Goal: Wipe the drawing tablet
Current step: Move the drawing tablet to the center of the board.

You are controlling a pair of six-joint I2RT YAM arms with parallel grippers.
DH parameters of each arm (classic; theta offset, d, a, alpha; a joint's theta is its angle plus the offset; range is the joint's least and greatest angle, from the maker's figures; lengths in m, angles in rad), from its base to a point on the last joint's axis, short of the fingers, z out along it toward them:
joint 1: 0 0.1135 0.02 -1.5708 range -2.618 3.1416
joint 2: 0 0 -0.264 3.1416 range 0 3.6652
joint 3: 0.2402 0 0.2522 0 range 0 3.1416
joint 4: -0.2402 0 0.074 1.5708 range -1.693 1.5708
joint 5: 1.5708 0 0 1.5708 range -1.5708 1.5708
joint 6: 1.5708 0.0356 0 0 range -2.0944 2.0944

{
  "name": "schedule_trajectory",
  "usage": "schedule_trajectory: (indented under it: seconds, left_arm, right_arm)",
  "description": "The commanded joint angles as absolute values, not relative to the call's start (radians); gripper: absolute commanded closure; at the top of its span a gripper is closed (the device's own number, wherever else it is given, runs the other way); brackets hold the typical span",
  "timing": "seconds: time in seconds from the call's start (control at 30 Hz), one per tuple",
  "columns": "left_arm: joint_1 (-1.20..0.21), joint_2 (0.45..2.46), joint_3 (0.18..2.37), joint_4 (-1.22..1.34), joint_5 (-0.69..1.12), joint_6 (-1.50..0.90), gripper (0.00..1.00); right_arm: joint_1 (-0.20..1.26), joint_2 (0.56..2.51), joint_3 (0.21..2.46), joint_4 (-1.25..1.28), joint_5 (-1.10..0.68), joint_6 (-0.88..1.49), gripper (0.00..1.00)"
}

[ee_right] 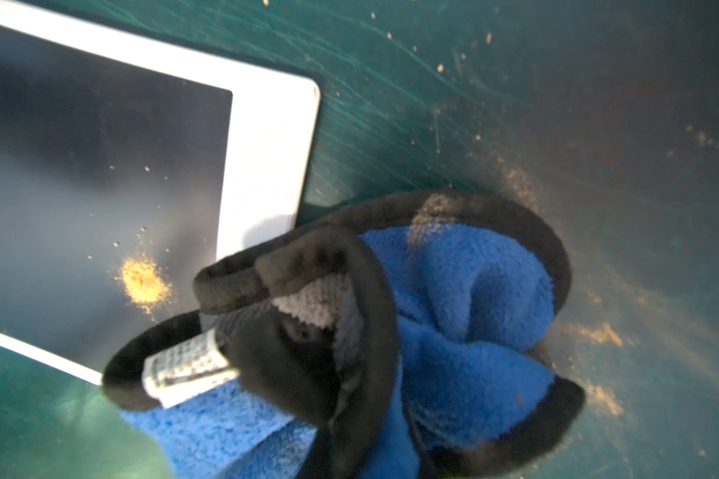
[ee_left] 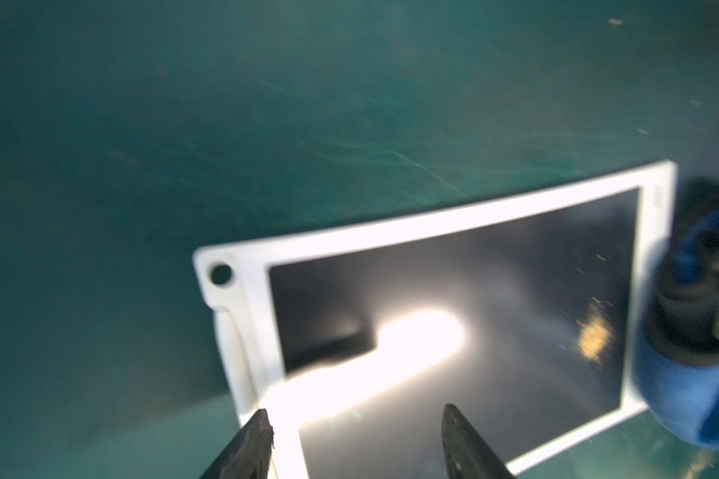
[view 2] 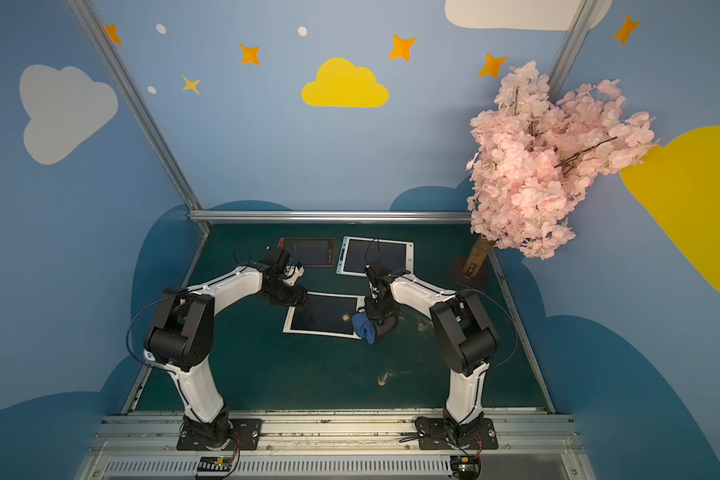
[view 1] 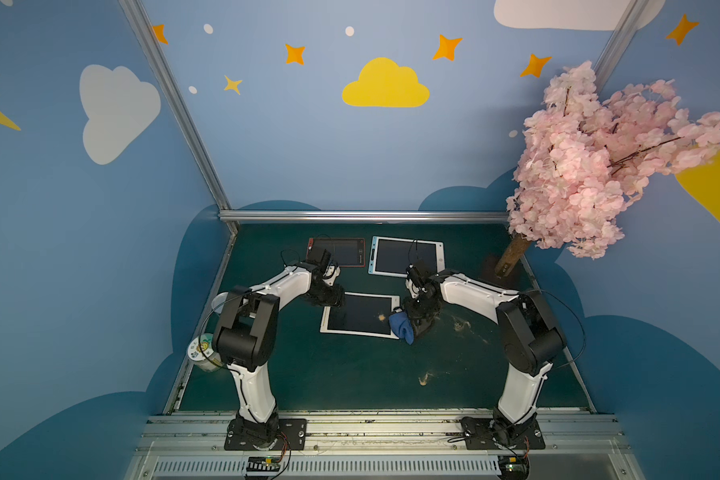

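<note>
Right claw (view 1: 420,321) pinches soft cloth (ee_right: 465,298) at stiff, slick tablet (view 1: 356,313) edge; left claw (ee_left: 355,414) spread, white frame (ee_left: 432,224) likely safest hold.

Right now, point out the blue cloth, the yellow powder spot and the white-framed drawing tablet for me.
blue cloth (ee_right: 465,290): right wrist view, bunched blue fleece.
yellow powder spot (ee_right: 144,282): right wrist view, middle of the pile.
white-framed drawing tablet (view 1: 354,313): a top view, bare dark screen.

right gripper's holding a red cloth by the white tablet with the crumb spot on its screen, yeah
The cloth is blue, not red; the right wrist view shows it. The right gripper does hold it by the white tablet with the crumb spot on its screen.
</note>
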State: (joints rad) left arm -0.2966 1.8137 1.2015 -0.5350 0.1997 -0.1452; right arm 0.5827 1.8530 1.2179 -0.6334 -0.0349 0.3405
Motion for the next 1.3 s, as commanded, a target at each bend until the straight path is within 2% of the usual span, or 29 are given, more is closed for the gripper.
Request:
schedule_trajectory:
  seconds: [0.0, 0.17, 0.33, 0.6, 0.87, 1.27]
  left_arm:
    - [-0.315, 1.719, 1.117, -0.46, 0.212, -0.203, 0.35]
    - [-0.362, 1.597, 0.998, -0.396, 0.198, -0.251, 0.35]
    - [-0.373, 1.535, 0.941, -0.353, 0.089, -0.284, 0.32]
    - [-0.354, 1.63, 1.01, -0.334, -0.039, -0.312, 0.3]
    - [-0.347, 1.667, 0.988, -0.324, -0.18, -0.354, 0.28]
    - [-0.35, 1.651, 0.841, -0.187, -0.036, -0.457, 0.29]
  right_arm:
    - [0.594, 1.823, 1.141, -0.7, -0.027, 0.362, 1.0]
    - [0.628, 1.761, 1.073, -0.684, -0.037, 0.39, 1.0]
    - [0.64, 1.742, 1.056, -0.681, -0.033, 0.41, 1.0]
    - [0.641, 1.8, 1.117, -0.698, -0.031, 0.405, 1.0]
    - [0.643, 1.81, 1.124, -0.684, -0.057, 0.408, 1.0]
    - [0.653, 1.807, 1.087, -0.665, -0.059, 0.416, 1.0]
